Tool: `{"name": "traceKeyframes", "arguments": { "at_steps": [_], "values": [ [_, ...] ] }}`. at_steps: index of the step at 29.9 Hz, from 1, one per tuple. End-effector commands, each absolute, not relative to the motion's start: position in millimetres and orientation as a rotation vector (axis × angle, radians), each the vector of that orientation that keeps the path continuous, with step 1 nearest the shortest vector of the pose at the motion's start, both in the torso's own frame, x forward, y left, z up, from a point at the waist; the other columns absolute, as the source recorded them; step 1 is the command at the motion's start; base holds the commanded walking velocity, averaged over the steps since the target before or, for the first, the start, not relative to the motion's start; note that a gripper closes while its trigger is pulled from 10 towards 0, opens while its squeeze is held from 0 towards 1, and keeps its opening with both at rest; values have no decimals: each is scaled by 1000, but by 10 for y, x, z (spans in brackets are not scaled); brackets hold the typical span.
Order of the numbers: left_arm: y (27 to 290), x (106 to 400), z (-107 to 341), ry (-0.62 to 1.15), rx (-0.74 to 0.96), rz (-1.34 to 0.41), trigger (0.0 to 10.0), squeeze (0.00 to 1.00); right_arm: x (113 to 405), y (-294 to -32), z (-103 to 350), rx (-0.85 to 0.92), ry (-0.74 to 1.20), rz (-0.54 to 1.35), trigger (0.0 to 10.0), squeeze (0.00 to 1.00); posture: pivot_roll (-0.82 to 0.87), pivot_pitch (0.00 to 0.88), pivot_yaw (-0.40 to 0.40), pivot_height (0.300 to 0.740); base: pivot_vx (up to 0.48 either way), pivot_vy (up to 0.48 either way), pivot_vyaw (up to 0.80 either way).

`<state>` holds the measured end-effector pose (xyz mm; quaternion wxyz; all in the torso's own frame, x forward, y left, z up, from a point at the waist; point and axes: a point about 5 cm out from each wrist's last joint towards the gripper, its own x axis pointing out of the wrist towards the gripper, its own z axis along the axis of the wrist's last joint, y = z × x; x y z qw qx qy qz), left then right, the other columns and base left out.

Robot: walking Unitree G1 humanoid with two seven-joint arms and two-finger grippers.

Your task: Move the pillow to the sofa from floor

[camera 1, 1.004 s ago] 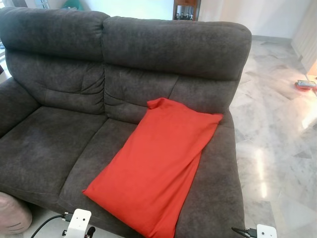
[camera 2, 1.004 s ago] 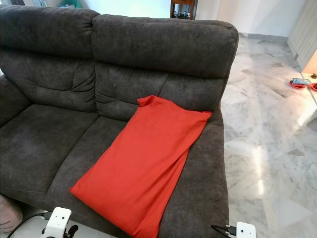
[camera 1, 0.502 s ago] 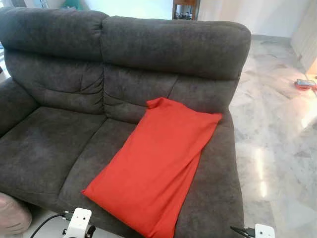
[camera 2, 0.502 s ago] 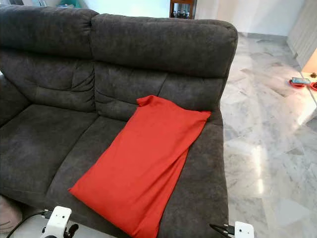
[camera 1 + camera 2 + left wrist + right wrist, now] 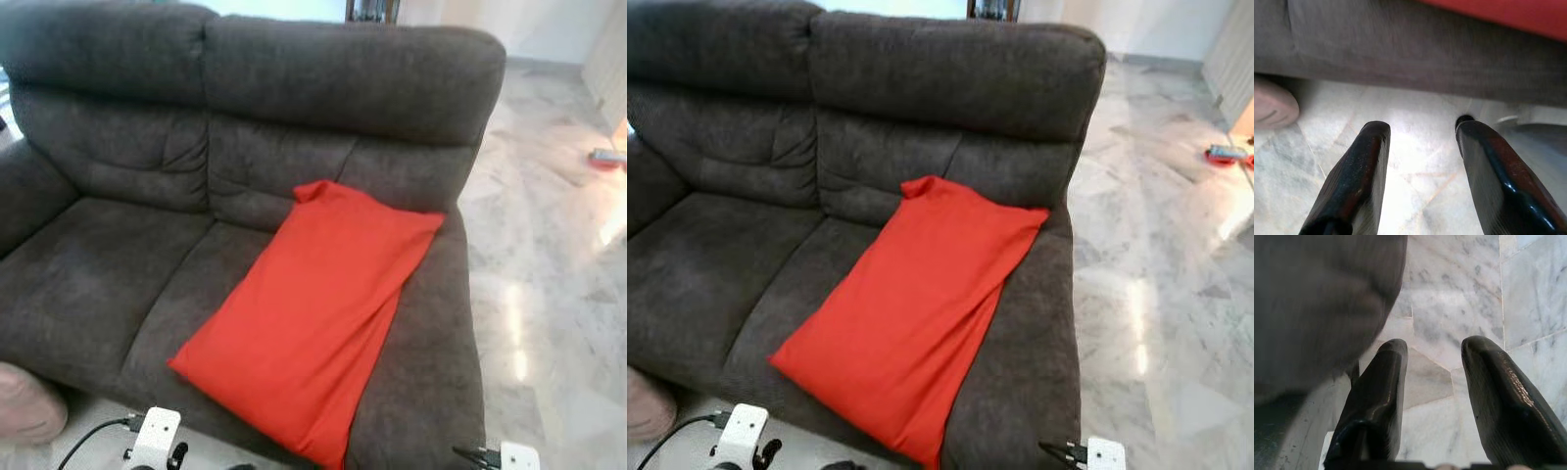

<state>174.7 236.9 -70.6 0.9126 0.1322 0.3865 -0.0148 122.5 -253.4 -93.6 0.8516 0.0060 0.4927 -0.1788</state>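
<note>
Pillow (image 5: pixel 313 318): red, lying slantwise on sofa's (image 5: pixel 108 264) right seat cushion.
Left gripper (image 5: pixel 1420 147): fingers apart, empty, low over marble floor (image 5: pixel 1415 117) by sofa's front.
Right gripper (image 5: pixel 1432 377): fingers apart, empty, beside sofa's corner.

pillow (image 5: pixel 313 318) lies on sofa's (image 5: pixel 108 264) right seat.

Glossy marble floor (image 5: pixel 549 294) reflects light beneath pale walls (image 5: pixel 1171 20).

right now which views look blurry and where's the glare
Eye views: slightly soft, with glare streaks on the marble floor beside the sofa; the red pillow is evenly lit. Right wrist view: sofa side smeared, out of focus. Left wrist view: bright floor patch between the open fingers.
</note>
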Motion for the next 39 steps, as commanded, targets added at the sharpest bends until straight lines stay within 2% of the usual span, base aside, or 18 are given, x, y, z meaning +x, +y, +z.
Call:
{"name": "traceKeyframes", "arguments": {
  "at_steps": [1,21,39],
  "values": [
    [2392,1742,-700,798,287,-41,10000,0,1170,-2520,-959,33,1054,-387,10000,0,146,97,-11,740,-334,0,0],
    [2385,1697,-728,822,284,-47,10000,0,1182,-2516,-957,29,1056,-376,10000,0,143,90,-21,740,-339,0,0],
    [2413,1569,-808,925,299,-55,10000,0,1164,-2441,-984,56,1065,-355,10000,0,120,40,15,740,0,0,0]
  ]
}}
